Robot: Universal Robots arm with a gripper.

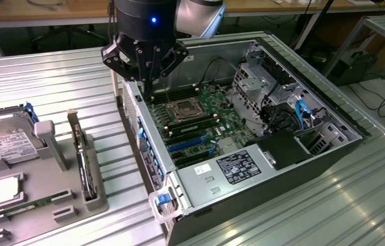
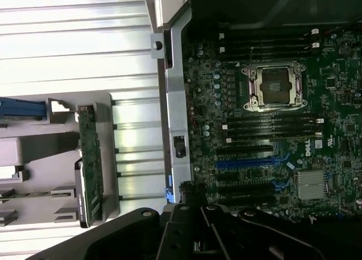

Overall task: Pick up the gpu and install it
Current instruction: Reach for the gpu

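Right now my hand (image 1: pixel 146 82) is closed, empty, above the computer case (image 1: pixel 199 200) wall; the card (image 1: pixel 81 148) stands in a holder (image 1: pixel 95 200) off to its side.

- Overhead light is glaring off the metal table (image 1: pixel 356 205) at five o'clock in the exterior view.
- The computer case (image 1: pixel 247 205) interior is sitting dim.
- In the wrist view, the table is washing out white.
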